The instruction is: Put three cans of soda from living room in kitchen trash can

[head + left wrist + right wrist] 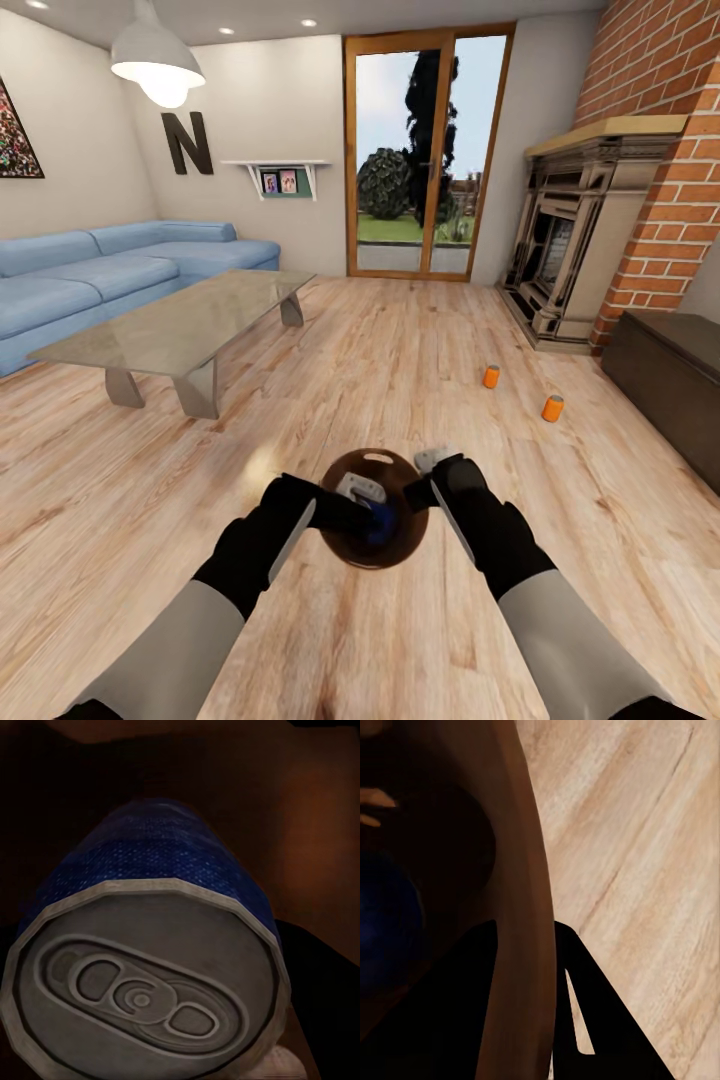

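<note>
Left hand [372, 512] is down inside the tash can [372, 470], closed on the blue can [379, 524]; the left wrist view has the can's grey top and pull tab close up, blue body running away into the dark copper interior. Right hand [425, 490] pinches the bin's rim, 1 finger [457, 1020] inside the wall and 1 outside, so it holds the bin up off the floor in front of the robot.

Step in hand, as I judge it: dropping can 1 of 3 into the bin. To do it well, keep the bin steady and level with the right hand, open the left hand only once the can is low inside, then lift the left hand straight up so it does not snag the rim or the oval handle hole [379, 458].

Outward: 2 orange cans stand on the wood floor [400, 340] ahead and to the right, the far one [491, 376] near the fireplace [570, 240], the near one [553, 408] just off the dark low cabinet [670, 380].

Room: open floor straight ahead. Glass coffee table [180, 330] and blue sofa [110, 265] sit well off to the left. Tight edges are the cabinet front and the fireplace base, beside both orange cans.
</note>
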Controlling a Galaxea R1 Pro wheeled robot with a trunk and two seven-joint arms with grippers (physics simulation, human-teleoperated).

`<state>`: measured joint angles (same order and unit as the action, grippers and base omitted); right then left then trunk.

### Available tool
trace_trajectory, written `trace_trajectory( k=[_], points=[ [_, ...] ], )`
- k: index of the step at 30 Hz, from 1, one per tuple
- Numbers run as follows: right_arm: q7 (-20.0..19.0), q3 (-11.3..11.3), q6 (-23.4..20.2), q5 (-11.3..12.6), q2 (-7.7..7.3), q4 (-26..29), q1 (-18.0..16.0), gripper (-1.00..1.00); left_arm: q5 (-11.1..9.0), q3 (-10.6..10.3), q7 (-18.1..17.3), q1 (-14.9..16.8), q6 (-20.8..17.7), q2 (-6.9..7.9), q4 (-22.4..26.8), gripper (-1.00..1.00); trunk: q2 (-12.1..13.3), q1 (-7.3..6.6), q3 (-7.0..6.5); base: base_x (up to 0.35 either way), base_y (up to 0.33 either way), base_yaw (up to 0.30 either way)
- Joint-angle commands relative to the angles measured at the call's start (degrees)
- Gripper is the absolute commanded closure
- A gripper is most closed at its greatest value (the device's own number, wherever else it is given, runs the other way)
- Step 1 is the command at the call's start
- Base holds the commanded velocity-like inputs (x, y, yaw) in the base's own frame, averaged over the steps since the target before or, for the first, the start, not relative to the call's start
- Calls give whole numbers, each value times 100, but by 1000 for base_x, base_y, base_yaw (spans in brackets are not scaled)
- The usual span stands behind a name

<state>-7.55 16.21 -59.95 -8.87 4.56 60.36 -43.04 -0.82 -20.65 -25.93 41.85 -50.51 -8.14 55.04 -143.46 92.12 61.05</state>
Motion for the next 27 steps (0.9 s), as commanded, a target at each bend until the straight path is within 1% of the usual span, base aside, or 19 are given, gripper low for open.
trace_trajectory(
  k=[1,5,11,12,21,27],
  points=[
    [-19,0,-5,129,1,250,-3,100,45,-30,0,-2,-2,-3,-2,100,0,0,0,0,0,0],
    [-19,-1,-5,128,-5,242,-3,100,39,-92,-7,-8,-17,-12,-2,100,0,0,0,0,0,0],
    [-19,4,-5,130,-6,226,-3,100,43,-107,-4,-3,-11,-19,-33,100,0,0,0,0,0,0],
    [-19,1,-5,131,-7,225,-3,100,45,-109,-2,-3,-8,-20,-50,-100,0,0,0,0,0,0],
    [-19,5,-5,131,-8,208,-3,100,39,-111,-2,-5,6,-13,-77,-100,0,0,0,0,0,0],
    [-19,0,-5,131,-8,206,-3,100,22,-112,-42,-47,36,28,51,-100,0,0,0,0,0,0]
  ],
)
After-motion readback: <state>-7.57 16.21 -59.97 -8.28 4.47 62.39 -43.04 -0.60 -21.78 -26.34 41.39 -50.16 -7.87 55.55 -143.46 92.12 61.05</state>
